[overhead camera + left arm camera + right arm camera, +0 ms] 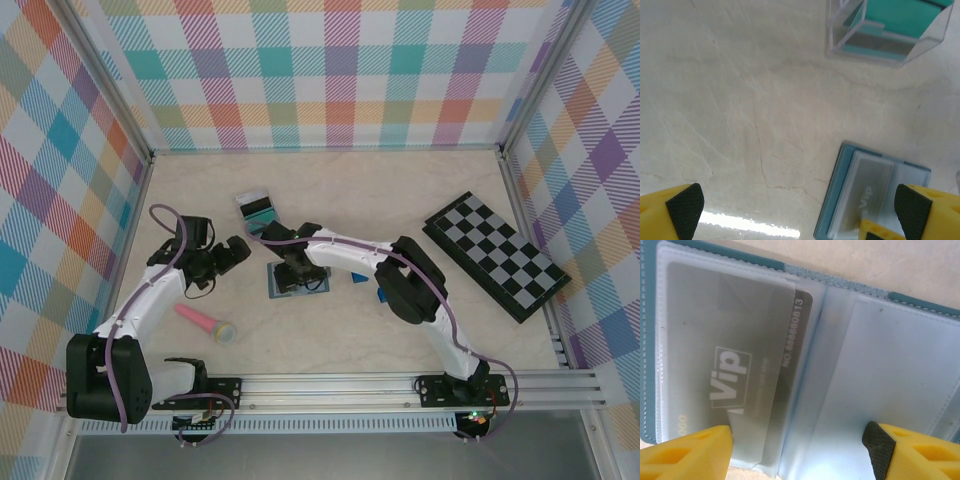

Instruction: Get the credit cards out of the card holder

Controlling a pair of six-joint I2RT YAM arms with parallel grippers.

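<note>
The card holder (312, 289) lies open mid-table, the right gripper (797, 450) spread above it. It should pinch the bared edge of the grey card (730, 340) while the left gripper (799, 207) — spread at 9 o'clock — pins the cover.

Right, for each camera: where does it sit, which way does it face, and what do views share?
Top camera: above and behind the robot, looking down on the table; left arm and right arm show, bases nearest.
Left wrist camera: on the left arm, looking down at the table; the open left gripper frames the bottom corners.
Right wrist camera: close above the open card holder and its grey card; the right gripper sits at the bottom edge.
Shared: all three show the card holder; top and left wrist show the clear box.
</note>
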